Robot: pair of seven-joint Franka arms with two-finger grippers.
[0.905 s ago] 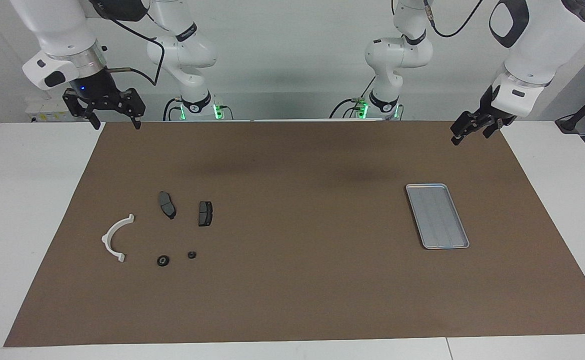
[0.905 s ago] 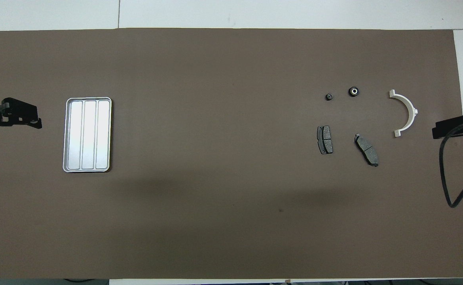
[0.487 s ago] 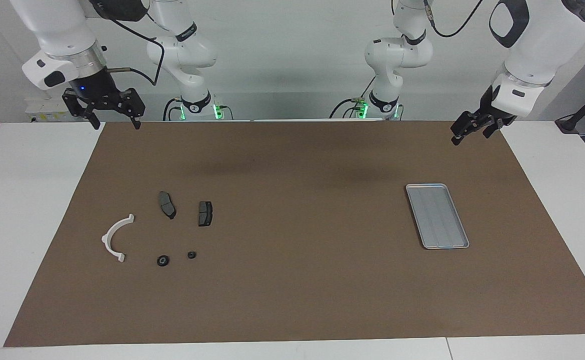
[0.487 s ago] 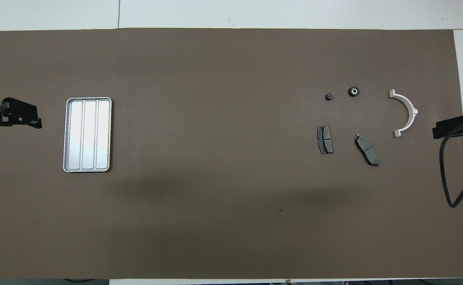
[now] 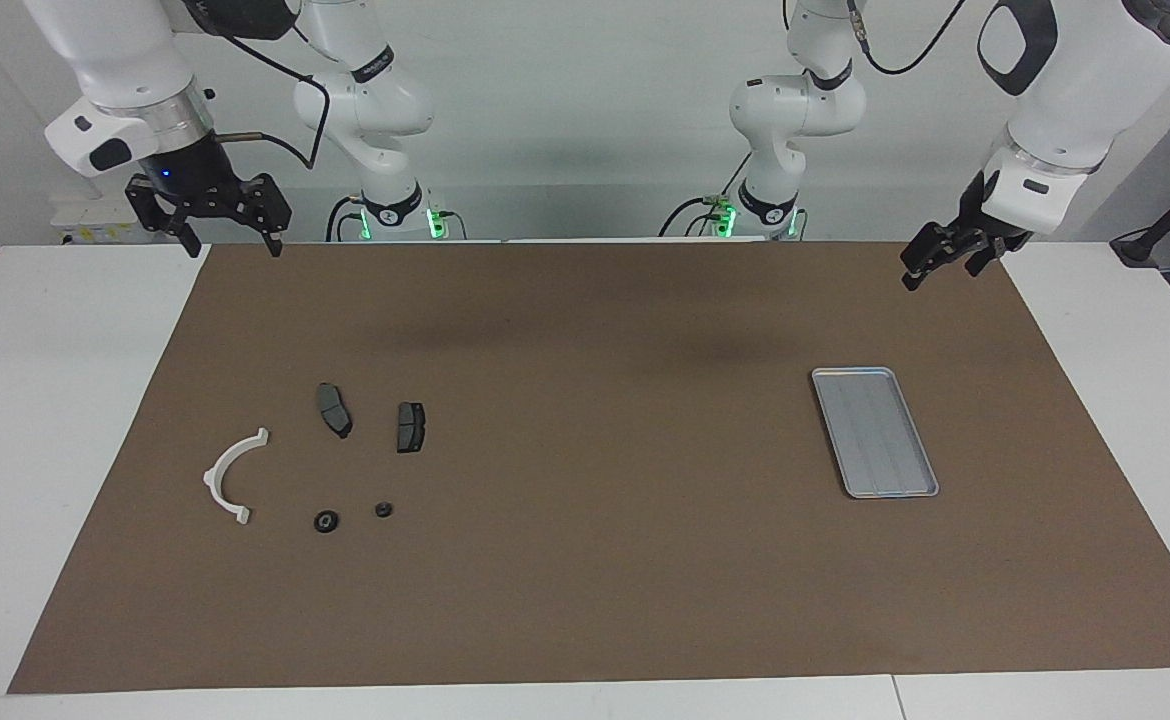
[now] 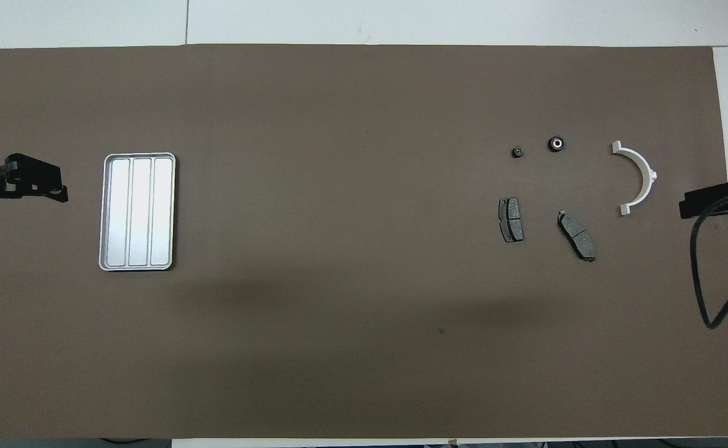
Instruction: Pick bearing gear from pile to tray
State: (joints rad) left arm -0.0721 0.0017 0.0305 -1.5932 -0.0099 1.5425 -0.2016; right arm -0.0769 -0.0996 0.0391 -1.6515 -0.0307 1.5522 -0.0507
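1. Facing view: we see the right gripper raised over the edge of the brown mat nearest the robots, at the right arm's end of the table, with its fingers spread wide and nothing between them.
2. We see the left gripper raised over the mat's corner at the left arm's end. Its fingers stand apart and hold nothing.
3. We find the tray flat on the mat toward the left arm's end, with nothing in it.
4. We find the pile toward the right arm's end, well apart from the tray. Its parts lie loose, none touching another.
5. The two black round pieces and lie side by side, farther from the robots than the rest of the pile. The larger one shows a pale centre in the overhead view. We cannot tell which is the bearing gear.
6. The two brake pads and lie nearer to the robots than the round pieces.
7. The white half-ring bracket lies beside the larger round piece, toward the right arm's end.
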